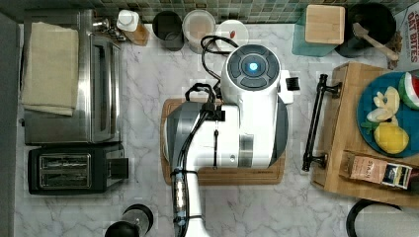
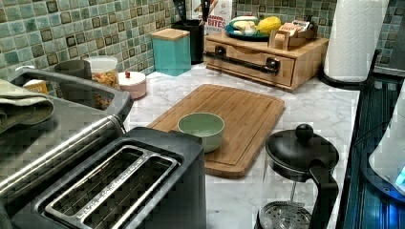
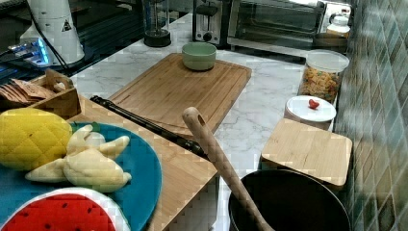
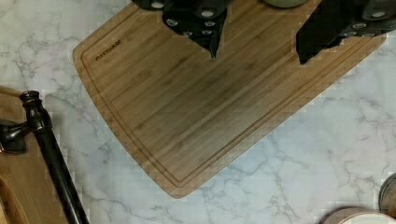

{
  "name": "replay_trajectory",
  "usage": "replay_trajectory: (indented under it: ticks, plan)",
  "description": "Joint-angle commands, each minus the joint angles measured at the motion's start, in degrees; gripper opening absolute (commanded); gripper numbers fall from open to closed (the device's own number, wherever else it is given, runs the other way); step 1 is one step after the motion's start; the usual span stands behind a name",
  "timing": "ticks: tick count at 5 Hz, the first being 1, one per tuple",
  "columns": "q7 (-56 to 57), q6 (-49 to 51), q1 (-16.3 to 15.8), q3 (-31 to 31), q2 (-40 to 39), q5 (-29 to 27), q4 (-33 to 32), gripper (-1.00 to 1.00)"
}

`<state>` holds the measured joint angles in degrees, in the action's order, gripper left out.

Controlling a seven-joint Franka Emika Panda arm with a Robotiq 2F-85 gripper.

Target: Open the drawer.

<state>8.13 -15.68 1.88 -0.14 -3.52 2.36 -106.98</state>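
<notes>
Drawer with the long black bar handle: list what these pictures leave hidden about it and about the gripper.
- Light-wood drawer: shut in the left view, so its inside is hidden by its own front.
- Long black bar handle: its lower end is cut off by the wrist view's edge.
- Black gripper: fingers open above the wooden cutting board; finger bases are cut off by the wrist view's edge.
- Green bowl: covered by the white arm in the top view.
</notes>
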Motion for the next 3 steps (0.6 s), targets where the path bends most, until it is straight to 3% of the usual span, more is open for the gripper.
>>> replay_trajectory:
  ticks: [1,3]
  plan:
    - [0.0,0.0,0.1,0.1,0.0,0.7,-0.2,1.0]
    - [17.5,-7.2,3.2,-2.9,-0.9,5.5,-3.9,1.0]
